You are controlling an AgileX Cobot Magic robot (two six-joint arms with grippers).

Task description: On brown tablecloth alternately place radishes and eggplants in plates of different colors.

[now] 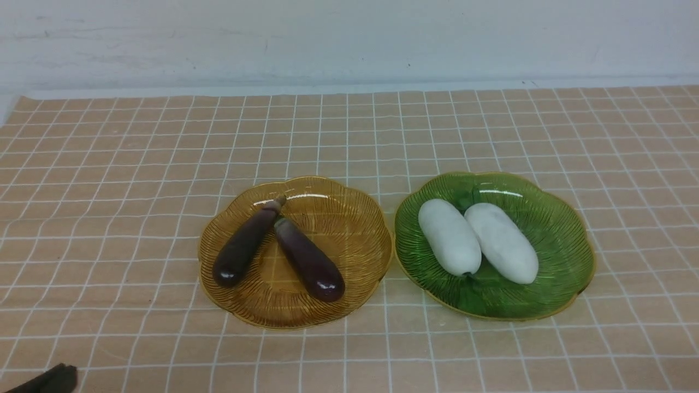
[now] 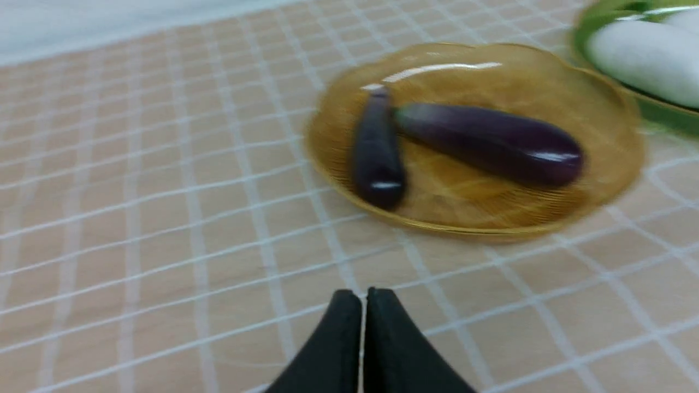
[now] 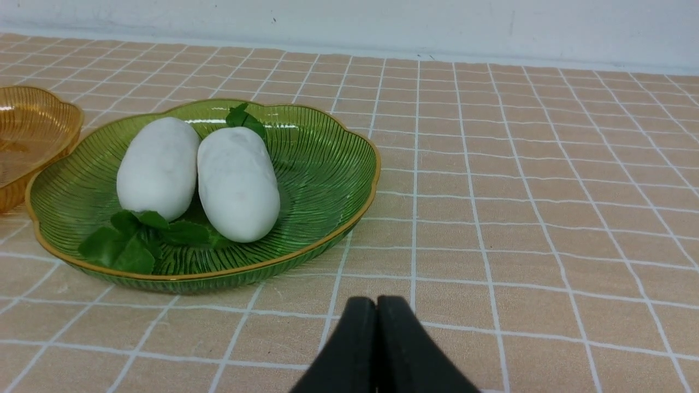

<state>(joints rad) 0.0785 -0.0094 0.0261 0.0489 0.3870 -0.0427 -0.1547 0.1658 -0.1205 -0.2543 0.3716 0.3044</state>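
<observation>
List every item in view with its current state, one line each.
Amber plate: upright on the cloth, holding both eggplants.
Green plate: upright on the cloth, holding both radishes.
Eggplants: lying in a V, stem ends meeting.
Radishes: lying side by side, touching.
Left gripper: shut, empty.
Right gripper: shut, empty.
Brown tablecloth: spread flat.

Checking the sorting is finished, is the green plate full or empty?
Full: the green plate holds both white radishes, lying side by side and touching, with green leaves beside them.
</observation>
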